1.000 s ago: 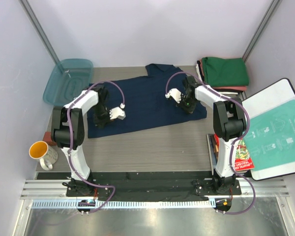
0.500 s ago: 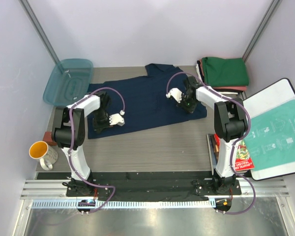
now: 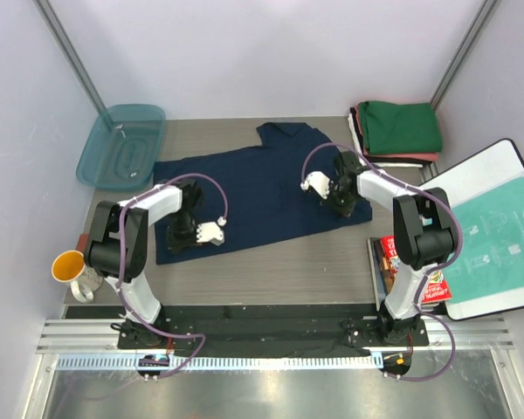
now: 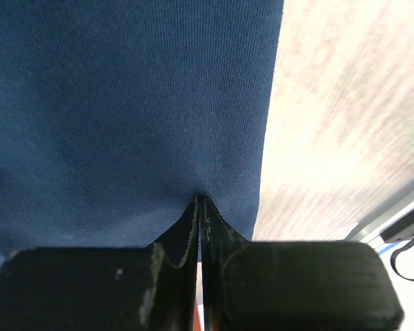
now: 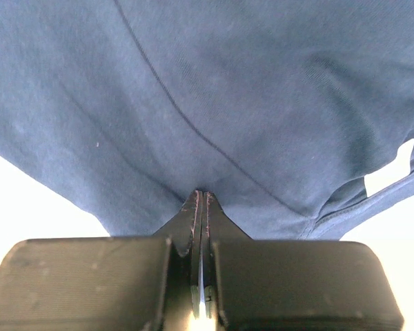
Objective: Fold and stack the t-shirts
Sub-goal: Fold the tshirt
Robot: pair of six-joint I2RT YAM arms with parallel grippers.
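Observation:
The dark navy t-shirt (image 3: pixel 253 183) lies spread across the middle of the table, collar toward the right. My left gripper (image 3: pixel 173 241) is shut on its near-left hem; the left wrist view shows the jaws pinching navy cloth (image 4: pixel 124 103) beside bare table. My right gripper (image 3: pixel 349 204) is shut on the shirt's near-right edge; the right wrist view shows navy cloth (image 5: pixel 214 89) with a small white tag (image 5: pixel 390 169). A stack of folded shirts stands at the back right: green (image 3: pixel 403 127) on top, salmon-red (image 3: pixel 424 158) and white (image 3: pixel 400 164) below.
A teal plastic tub (image 3: pixel 122 144) sits at the back left. A yellow-and-white mug (image 3: pixel 72 271) stands at the near left. A white board with a teal-printed plastic bag (image 3: pixel 489 236) and a red book (image 3: pixel 424 281) lie at the right.
Both grippers have moved toward the near edge, pulling the navy shirt with them. The shirt's near edge now lies closer to the arms' bases.

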